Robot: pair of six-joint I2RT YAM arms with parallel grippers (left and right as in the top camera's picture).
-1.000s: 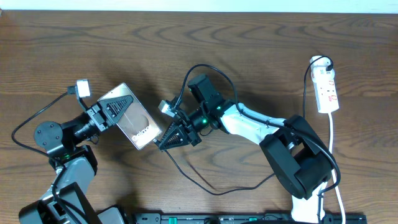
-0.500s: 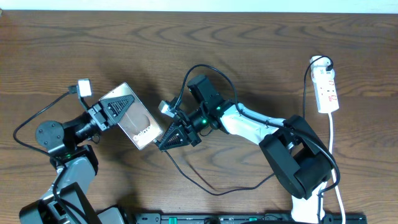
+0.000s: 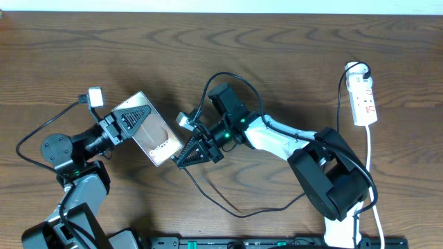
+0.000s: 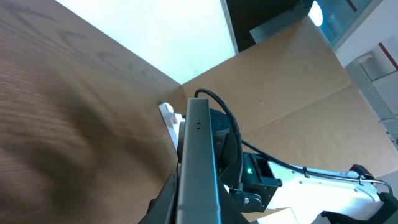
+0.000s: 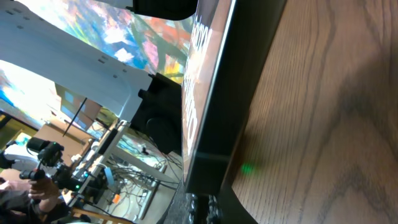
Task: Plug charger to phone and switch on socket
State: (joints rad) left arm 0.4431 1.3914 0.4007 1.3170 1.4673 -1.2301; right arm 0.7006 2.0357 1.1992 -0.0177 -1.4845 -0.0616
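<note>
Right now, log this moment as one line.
left gripper: shut on phone, tilted | right gripper: shut on charger, tips at phone's lower edge | plugged: cannot tell | socket: far right, untouched

Dark brown wood-grain tabletop (image 3: 104,48), spanning the whole overhead view. Along its far edge, a pale white strip (image 3: 208,5). Along the near edge, from left of centre to the right, a black rail (image 3: 277,243). In the left wrist view, beyond the tabletop's far edge, a tan board (image 4: 298,93) at right and a bright white panel (image 4: 155,31) to its left.
</note>
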